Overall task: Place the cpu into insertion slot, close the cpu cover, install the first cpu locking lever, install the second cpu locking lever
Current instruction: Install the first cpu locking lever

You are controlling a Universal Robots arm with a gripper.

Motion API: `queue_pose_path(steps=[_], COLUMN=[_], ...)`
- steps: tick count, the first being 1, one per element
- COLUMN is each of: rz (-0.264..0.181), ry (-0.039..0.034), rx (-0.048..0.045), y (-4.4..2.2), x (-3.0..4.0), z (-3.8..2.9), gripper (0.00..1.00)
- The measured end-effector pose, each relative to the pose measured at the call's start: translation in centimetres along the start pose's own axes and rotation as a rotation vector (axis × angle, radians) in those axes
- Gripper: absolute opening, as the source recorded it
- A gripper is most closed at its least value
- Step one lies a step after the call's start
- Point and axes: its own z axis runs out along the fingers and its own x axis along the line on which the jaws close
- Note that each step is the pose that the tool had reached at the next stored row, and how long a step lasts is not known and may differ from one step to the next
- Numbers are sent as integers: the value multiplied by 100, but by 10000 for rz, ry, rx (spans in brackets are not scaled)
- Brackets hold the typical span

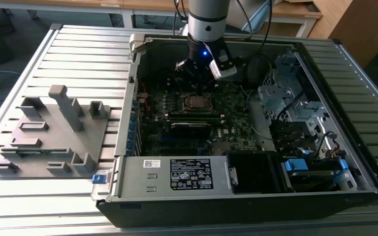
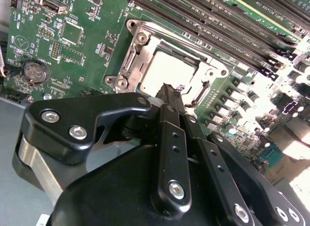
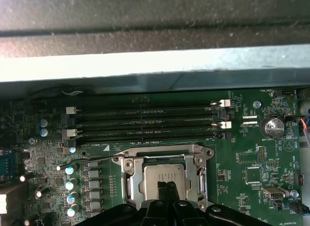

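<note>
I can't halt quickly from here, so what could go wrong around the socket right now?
1. The shut fingers hang close over the cpu; a small drop could scratch it or dent the cover.
2. A thin lever juts out sideways, seemingly unlatched; it might snag the fingers or leave the cover loose.

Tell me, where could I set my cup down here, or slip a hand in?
Bare ribbed table shows at the exterior view's left, beyond the grey plastic stand, and in front of it beside the computer case. Inside the case it is crowded: end effector at the chip, cables, drive bays.
</note>
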Motion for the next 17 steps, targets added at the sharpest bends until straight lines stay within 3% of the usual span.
queue_pose_path(steps=[17], rz=[1], ry=[-11], rx=[-2], y=[-16], x=[21], z=[-10], gripper=[10])
